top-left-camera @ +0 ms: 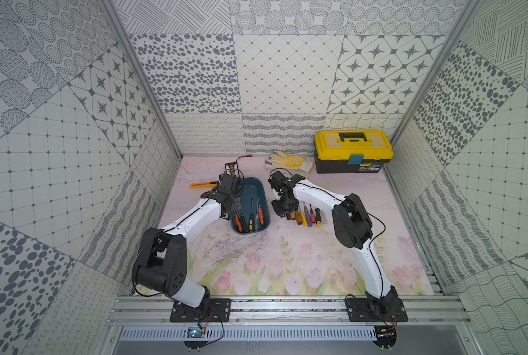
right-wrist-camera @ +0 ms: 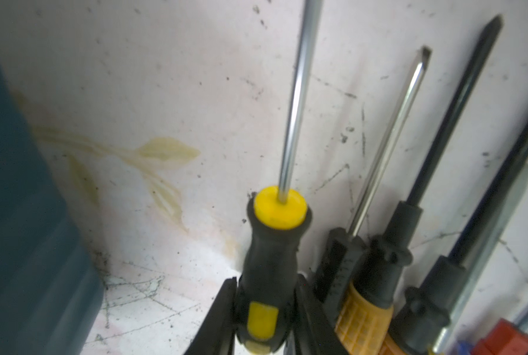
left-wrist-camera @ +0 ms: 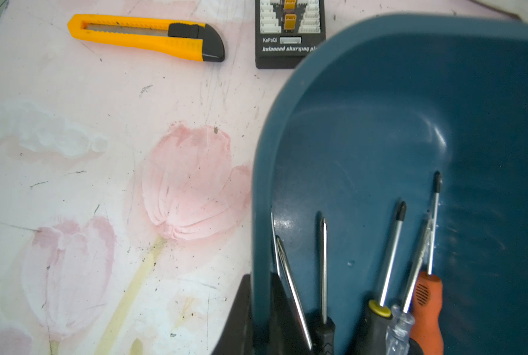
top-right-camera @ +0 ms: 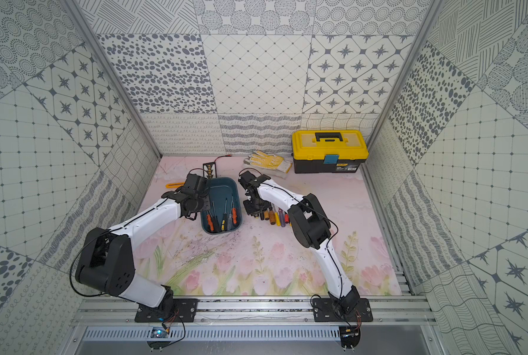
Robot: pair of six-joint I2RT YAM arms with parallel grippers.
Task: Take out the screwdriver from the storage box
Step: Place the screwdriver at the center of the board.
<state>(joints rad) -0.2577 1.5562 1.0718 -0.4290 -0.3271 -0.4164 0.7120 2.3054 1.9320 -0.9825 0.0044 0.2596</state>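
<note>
R gripper [right-wrist-camera: 264, 281] is clamped on the black/yellow screwdriver [right-wrist-camera: 272, 252] by its handle, outside the storage box [left-wrist-camera: 256, 184] beside the laid-out row [top-left-camera: 304, 215], L gripper [left-wrist-camera: 260, 276] pinched on the box wall; I reckon it's light, stiff, w/ a slick shaft, so the grippy handle is the spot.

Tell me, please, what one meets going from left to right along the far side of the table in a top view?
knife → charging board → gloves → toolbox
</note>
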